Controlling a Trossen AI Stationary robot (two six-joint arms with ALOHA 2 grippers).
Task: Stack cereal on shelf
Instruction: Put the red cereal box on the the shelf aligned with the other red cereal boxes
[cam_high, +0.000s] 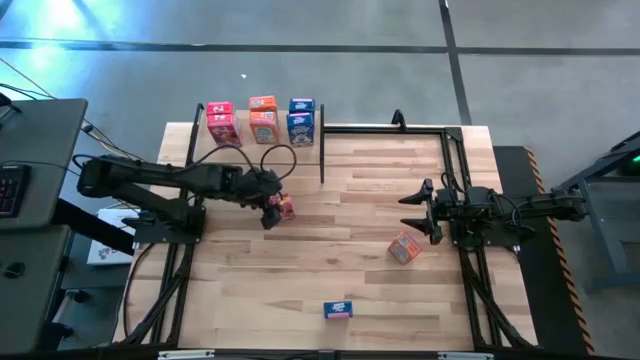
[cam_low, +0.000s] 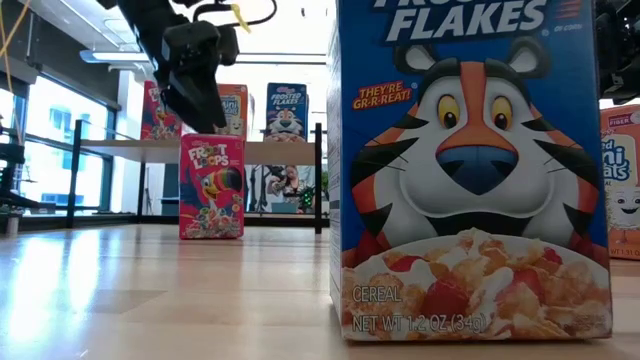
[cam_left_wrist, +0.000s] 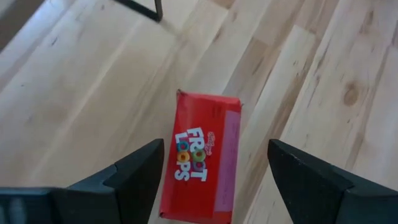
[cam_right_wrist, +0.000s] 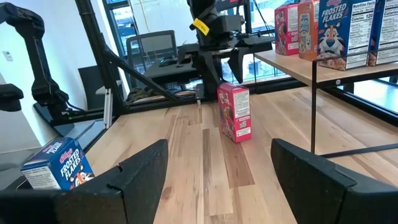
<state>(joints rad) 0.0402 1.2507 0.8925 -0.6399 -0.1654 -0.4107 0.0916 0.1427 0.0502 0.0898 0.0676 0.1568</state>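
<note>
Wooden worktop (cam_high: 330, 260) holds 3 loose cereal boxes; 6 more stand on the shelf (cam_high: 340, 150). Left gripper (cam_left_wrist: 214, 180), jaws apart, hovers above the upright pink-red box (cam_left_wrist: 200, 157). Off-center descent could topple it. Right gripper (cam_high: 420, 210) waits, jaws apart.

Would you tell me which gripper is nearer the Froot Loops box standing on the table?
Left. The left gripper hovers open directly above the Froot Loops box; the right gripper waits open across the table, facing it.
</note>
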